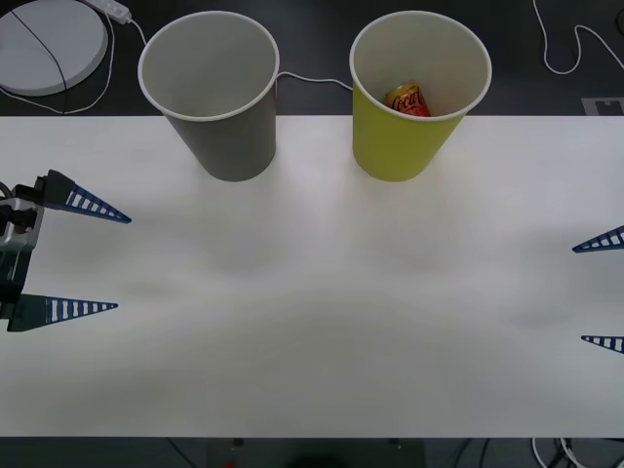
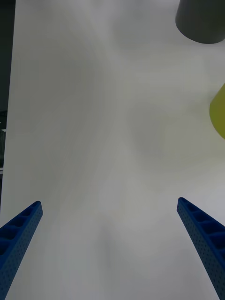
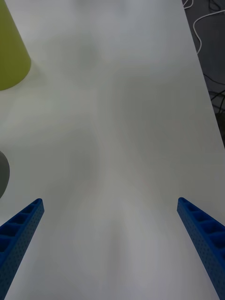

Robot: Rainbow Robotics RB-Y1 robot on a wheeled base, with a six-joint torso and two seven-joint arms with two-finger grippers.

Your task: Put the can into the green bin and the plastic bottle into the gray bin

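— What's the surface like?

— A white bench under me, dark floor behind it with a white cable trailing past the far edge and a round white disc at the far left corner.

— Where are the 2 bins?

— Both stand upright near the far edge, side by side but apart. The gray bin is on my left, the green bin on my right. My right wrist camera catches the gray bin's base and a sliver of the green one.

— And the can?

— The can lies inside the green bin, leaning against its white inner wall, script facing up.

— Your tools?

— My left tool hovers at the bench's left edge, its 2 blue fingers spread wide, gripping nothing. My right tool sits at the right edge, fingers equally wide apart and bare. Both are well apart from the bins.

— Anything in the gray bin?

— I see just its white inside.
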